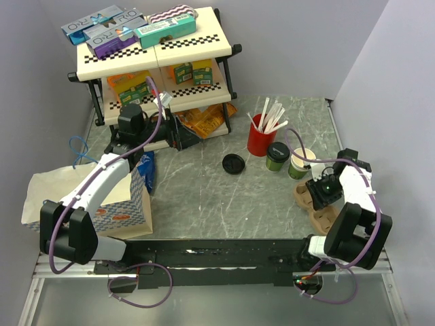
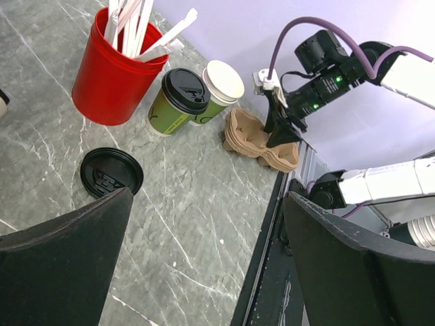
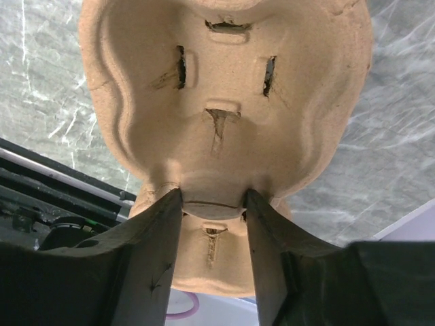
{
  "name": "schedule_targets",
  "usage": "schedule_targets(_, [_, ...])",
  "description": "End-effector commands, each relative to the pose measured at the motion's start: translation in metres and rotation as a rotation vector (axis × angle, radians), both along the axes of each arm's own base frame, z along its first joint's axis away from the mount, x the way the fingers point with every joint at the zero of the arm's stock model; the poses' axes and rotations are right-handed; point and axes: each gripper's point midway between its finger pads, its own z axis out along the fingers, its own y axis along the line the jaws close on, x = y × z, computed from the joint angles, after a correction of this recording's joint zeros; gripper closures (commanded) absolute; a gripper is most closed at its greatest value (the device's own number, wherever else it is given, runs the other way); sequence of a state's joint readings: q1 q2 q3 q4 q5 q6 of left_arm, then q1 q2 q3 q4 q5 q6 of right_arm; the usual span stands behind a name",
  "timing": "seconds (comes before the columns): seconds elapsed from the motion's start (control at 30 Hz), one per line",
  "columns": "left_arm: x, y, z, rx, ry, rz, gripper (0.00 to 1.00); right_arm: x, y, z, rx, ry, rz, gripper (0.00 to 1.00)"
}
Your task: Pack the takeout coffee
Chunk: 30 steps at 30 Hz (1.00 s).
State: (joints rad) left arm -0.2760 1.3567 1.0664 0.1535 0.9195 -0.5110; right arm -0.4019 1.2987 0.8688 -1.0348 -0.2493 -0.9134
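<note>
Currently the jaws of the right gripper pinch the middle ridge of the pulp cup carrier. Those of the left gripper are spread wide.

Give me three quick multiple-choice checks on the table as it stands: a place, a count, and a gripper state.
1. Where is the loose black lid?
A) on the shelf
B) flat on the table near the red cup
C) in the paper bag

2. How many green cups stand near the red cup?
A) one
B) two
C) four

3. What is the right gripper doing?
A) hanging open over the cups
B) holding the lid
C) gripping the cardboard carrier

Key:
1 B, it lies on bare tabletop.
2 B, the black-lidded green cup and the white-topped green cup.
3 C, its fingers pinch the carrier's middle ridge.
</note>
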Motion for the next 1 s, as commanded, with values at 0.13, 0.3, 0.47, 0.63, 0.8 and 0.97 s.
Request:
schedule_targets(0.13, [0.002,-0.001,0.027,-0.03,-0.07,-0.017,0.01,-0.004,0.0,0.005,-0.017,0.0,-0.003,0.74])
schedule_targets(0.3, [0.004,-0.003,0.029,-0.035,-0.073,-0.023,0.01,-0.015,-0.001,0.024,-0.062,-0.041,0.005,0.95])
schedule_targets(0.47, [0.009,-0.005,0.031,-0.041,-0.065,-0.031,0.01,-0.015,-0.014,0.058,-0.147,-0.102,0.036,1.0])
schedule_targets(0.63, [0.011,-0.006,0.034,-0.052,-0.066,-0.038,0.01,-0.019,-0.045,0.062,-0.265,-0.094,0.049,1.0])
schedule_targets(0.8, [0.011,-0.008,0.036,-0.056,-0.068,-0.048,0.01,-0.03,-0.028,0.065,-0.011,0.053,-0.03,1.0])
schedule_targets(0.97, [0.008,-0.007,0.036,-0.059,-0.067,-0.049,0.01,-0.004,-0.062,0.068,-0.061,0.03,-0.144,1.0])
